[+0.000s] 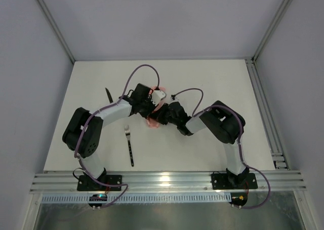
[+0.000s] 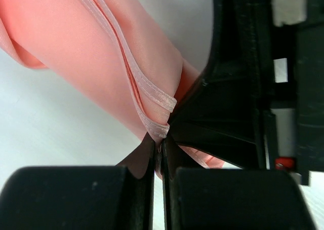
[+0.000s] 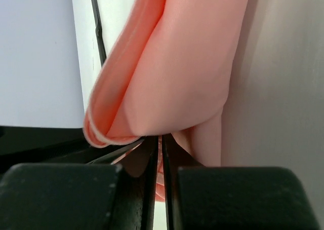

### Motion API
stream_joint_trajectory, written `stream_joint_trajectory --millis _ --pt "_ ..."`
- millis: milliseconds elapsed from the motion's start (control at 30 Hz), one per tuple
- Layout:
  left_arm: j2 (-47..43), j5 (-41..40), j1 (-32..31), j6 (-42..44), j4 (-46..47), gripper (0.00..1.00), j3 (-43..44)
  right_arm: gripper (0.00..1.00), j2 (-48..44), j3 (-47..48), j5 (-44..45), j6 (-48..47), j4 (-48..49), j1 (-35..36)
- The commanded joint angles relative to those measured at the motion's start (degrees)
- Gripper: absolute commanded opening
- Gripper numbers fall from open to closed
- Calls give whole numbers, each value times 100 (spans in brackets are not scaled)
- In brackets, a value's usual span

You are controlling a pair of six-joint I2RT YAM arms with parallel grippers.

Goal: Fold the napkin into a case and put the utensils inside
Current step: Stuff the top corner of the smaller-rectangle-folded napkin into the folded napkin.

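The left gripper point(image 2: 158, 156) is clamped on the hemmed edge of the pale-pink cloth napkin point(image 2: 101, 52). The right gripper point(image 3: 157, 154) pinches another fold, and the cloth is bunched between them at mid-table. The top view shows the dark-handled fork point(image 1: 129, 146) left of the napkin, lying near-to-far with its tines towards the far edge, and the slender black knife point(image 1: 109, 94) beyond it.
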Motion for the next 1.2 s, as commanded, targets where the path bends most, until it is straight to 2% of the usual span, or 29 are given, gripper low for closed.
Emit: stream_joint_trajectory --millis 0,167,400,500,667,900,1067,1167 --pt "-479 339 -51 -100 256 0 -29 9 61 183 201 163 254 28" --pt "-506 488 -51 -30 98 0 -12 9 96 139 360 251 534 -16" --pt "-348 664 -51 -109 -16 0 -20 9 61 359 527 225 421 -42" --pt "-322 612 -51 -83 -87 0 -29 9 0 158 861 374 499 -95" --pt "-111 542 -60 5 -175 0 50 9 113 218 818 401 579 -139" --pt "311 174 -174 164 -289 8 296 9 281 175 703 559 763 -130" --pt "425 -213 -253 295 -271 11 375 10 -192 -168 694 278 403 -148" --pt "487 -442 -349 418 -245 11 366 10 -552 -475 379 49 332 -192"
